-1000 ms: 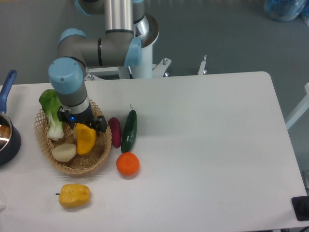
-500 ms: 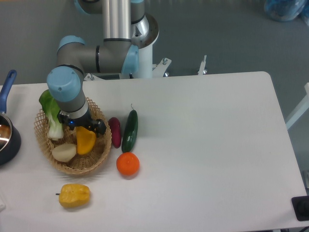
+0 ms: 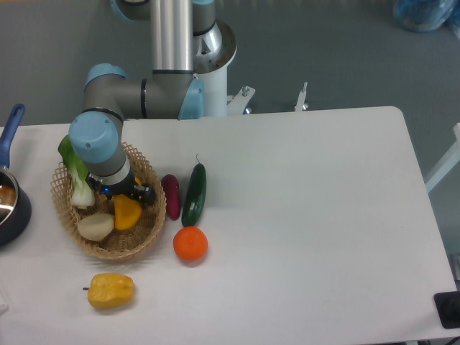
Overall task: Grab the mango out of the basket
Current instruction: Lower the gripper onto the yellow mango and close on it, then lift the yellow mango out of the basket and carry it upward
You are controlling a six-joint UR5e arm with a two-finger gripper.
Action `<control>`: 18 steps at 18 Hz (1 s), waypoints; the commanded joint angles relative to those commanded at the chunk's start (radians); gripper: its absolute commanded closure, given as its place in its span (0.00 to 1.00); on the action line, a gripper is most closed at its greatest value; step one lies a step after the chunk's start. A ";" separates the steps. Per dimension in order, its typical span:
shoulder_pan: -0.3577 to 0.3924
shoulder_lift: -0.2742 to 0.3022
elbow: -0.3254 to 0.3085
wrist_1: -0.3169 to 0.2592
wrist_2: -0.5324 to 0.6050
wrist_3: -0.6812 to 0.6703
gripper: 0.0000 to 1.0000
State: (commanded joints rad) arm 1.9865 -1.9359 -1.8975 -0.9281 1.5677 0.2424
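The mango (image 3: 128, 214), yellow shading to orange, lies in the round wicker basket (image 3: 149, 224) at the table's left. Its upper end is hidden under my gripper (image 3: 126, 194), which hangs low over the basket. The gripper is open, with a dark finger showing on each side of the mango's top. The blue wrist joint above covers most of the gripper body. Whether the fingers touch the fruit cannot be told.
A bok choy (image 3: 75, 180) and a pale onion (image 3: 95, 226) share the basket. Right of it lie a purple vegetable (image 3: 172, 196), a cucumber (image 3: 193, 194) and an orange (image 3: 190, 244). A yellow bell pepper (image 3: 111, 290) sits in front. A blue-handled pot (image 3: 8, 205) stands at the left edge.
The gripper has come down over the mango and shifted slightly left, now covering more of its upper end. The mango and the other items have not moved.
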 joint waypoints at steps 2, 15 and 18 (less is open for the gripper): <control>0.000 -0.005 0.000 0.000 0.002 0.000 0.70; 0.089 0.112 0.090 -0.017 -0.098 0.012 0.71; 0.179 0.118 0.124 -0.015 -0.094 0.021 0.71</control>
State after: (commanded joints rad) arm 2.1656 -1.8178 -1.7734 -0.9434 1.4742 0.2638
